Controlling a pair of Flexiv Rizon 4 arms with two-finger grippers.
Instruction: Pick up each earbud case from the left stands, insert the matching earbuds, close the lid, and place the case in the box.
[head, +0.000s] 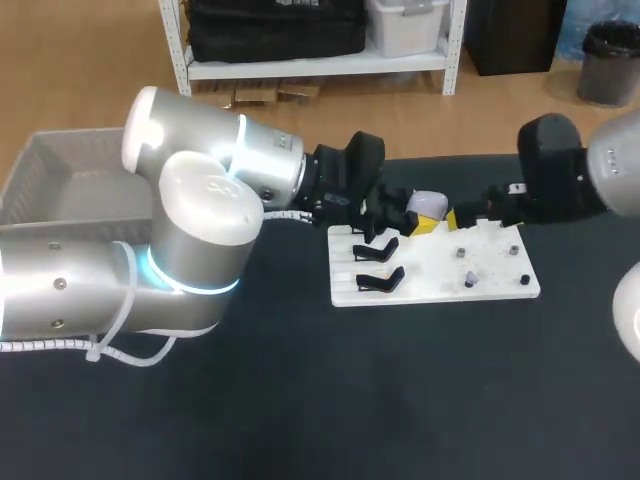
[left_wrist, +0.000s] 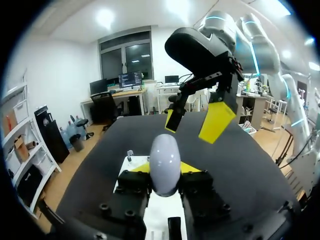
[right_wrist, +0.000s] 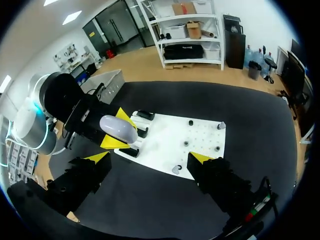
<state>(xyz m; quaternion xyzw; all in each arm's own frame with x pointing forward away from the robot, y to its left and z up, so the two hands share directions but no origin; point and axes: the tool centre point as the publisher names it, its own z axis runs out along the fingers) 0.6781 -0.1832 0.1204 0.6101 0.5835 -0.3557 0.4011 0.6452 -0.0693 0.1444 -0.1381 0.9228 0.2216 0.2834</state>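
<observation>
While in left gripper (left_wrist: 165, 169), earbud case (left_wrist: 165, 156) above edge of white board (head: 440, 272).

Left arm (head: 200, 215): glossy silver-grey, built of rounded drum-shaped housings; a pale blue light ring glows where two housings meet; small dark screws dot the shell.
Left cable (head: 60, 347): white ribbed hose strapped on with thin white ties, well behind the fingers.
Left wrist (head: 345, 175): black, blocky unit just behind the fingers.
Left fingers (left_wrist: 131, 182): black squared blocks with round bolt heads; bright yellow tips.
Right arm (left_wrist: 260, 45): silver-grey tubular links with pale blue light rings at the joints.
Right wrist (head: 548, 160): rounded matte black housing behind the fingers.
Right fingers (right_wrist: 215, 175): chunky black, ending in flat yellow wedge tips; small red and green marks behind one finger's base.
</observation>
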